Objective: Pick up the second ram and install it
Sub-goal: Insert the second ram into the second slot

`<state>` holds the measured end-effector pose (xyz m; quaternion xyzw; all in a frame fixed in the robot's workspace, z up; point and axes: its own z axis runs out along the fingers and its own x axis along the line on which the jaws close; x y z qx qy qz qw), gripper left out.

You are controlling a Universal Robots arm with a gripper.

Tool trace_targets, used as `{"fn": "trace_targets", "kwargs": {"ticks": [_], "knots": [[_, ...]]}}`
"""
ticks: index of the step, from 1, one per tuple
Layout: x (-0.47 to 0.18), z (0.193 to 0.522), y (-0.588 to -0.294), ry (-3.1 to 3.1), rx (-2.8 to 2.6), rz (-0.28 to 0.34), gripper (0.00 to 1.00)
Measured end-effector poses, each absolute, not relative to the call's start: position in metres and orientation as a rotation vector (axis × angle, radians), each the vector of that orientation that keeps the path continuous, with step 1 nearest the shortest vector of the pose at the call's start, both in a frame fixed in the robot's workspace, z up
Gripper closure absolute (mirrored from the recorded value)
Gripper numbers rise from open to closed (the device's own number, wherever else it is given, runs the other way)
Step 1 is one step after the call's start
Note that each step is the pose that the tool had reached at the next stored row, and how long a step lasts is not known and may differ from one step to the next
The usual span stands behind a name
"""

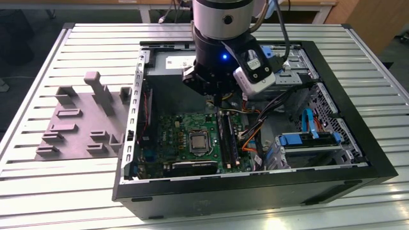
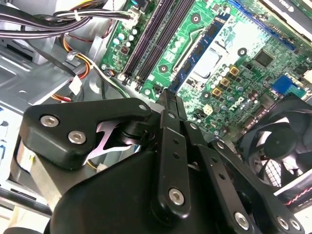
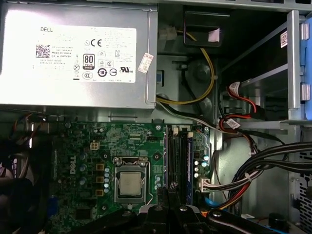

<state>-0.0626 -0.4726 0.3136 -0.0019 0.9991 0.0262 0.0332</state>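
Exterior view: the gripper (image 1: 217, 100) hangs inside the computer case (image 1: 255, 191), just above the memory slots. A dark stick that I take for the second ram (image 1: 225, 139) is held in the gripper.

Second wrist view: the fingers (image 2: 165, 105) are pressed together with the end of a memory stick between them. Seating looks to be the step in hand.

First wrist view: cables (image 3: 275, 158) crowd 1 side, so any press must stay square and vertical.

Power supply (image 1: 169, 60) partly behind arm (image 1: 221, 19), fan (image 2: 278, 146) partly behind pincer (image 2: 170, 100)

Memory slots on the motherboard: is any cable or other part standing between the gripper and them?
Nothing visible does. The gripper, shut, hangs close by one end of the memory slots. The cable bundle runs beside the motherboard, not across the slots. The second ram is still held in the gripper.
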Motion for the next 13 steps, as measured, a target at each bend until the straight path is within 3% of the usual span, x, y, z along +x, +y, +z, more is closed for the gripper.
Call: {"fn": "trace_targets", "kwargs": {"ticks": [13], "knots": [[-0.0609, 0.3069, -0.4726, 3.074, -0.006, 0.081, 0.88]]}}
